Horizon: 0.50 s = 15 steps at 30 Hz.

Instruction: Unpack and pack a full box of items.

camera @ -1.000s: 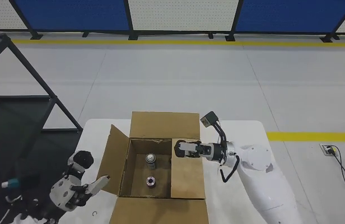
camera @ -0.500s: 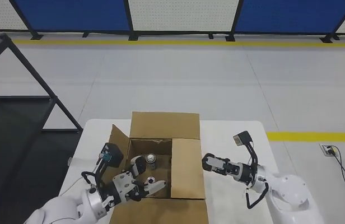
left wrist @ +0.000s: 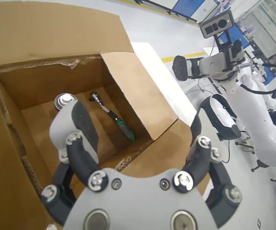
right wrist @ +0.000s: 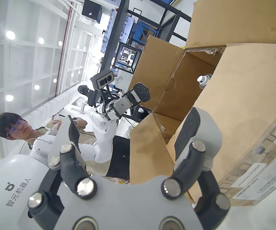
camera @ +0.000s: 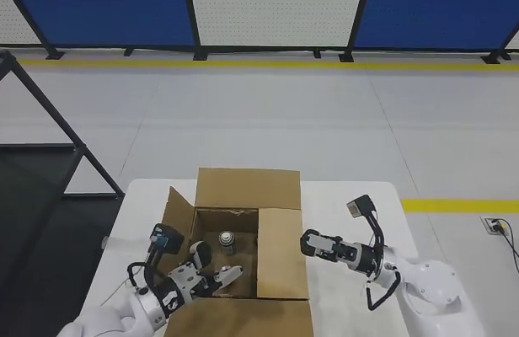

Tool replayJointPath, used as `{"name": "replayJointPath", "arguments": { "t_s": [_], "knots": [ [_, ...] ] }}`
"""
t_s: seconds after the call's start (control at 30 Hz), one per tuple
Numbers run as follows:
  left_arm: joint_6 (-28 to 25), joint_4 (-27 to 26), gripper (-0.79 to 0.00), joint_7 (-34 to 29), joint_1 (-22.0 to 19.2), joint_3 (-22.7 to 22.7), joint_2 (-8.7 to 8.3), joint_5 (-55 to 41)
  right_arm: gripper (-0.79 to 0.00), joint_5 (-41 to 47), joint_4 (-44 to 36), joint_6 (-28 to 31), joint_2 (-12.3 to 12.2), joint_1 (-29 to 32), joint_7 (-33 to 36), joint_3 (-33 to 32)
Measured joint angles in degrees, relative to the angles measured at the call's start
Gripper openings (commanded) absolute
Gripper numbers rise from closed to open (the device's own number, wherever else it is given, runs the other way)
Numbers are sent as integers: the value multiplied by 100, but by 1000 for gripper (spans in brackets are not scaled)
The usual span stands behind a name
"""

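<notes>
Cardboard box (camera: 248, 187) on the white table (camera: 352, 198), about midway between the table's left and right edges, three flaps folded outward, the right one folded inward over part of the opening. Inside, on the box floor: a can (camera: 227, 242) upright near the far wall, and beside it a ratchet (left wrist: 111, 118) with a green grip, lying flat along the right wall with its head toward the far wall. Left gripper (camera: 214, 264) low over the opening, by the box's near edge, aimed across it. Spread wide, nothing between the fingers; in the left wrist view, one finger (left wrist: 76, 123) in front of the can, well short of it. Right gripper (camera: 310, 243) over the table's right side, just beside the outer edge of the right flap (camera: 282, 253), aimed at the box. Also spread wide and holding nothing. Impossible to tell whether it touches the flap. From the right wrist view, the top of the can just visible past the flap's edge.
</notes>
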State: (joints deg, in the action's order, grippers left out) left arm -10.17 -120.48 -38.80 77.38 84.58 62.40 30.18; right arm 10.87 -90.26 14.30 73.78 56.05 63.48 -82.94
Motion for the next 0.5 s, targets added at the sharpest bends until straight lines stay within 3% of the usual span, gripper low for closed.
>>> {"name": "replayJointPath", "arguments": {
  "t_s": [0.5],
  "knots": [
    [814, 369, 0, 490, 150, 193, 7, 338, 0, 118, 255, 7, -98, -218, -2, 192]
  ]
}}
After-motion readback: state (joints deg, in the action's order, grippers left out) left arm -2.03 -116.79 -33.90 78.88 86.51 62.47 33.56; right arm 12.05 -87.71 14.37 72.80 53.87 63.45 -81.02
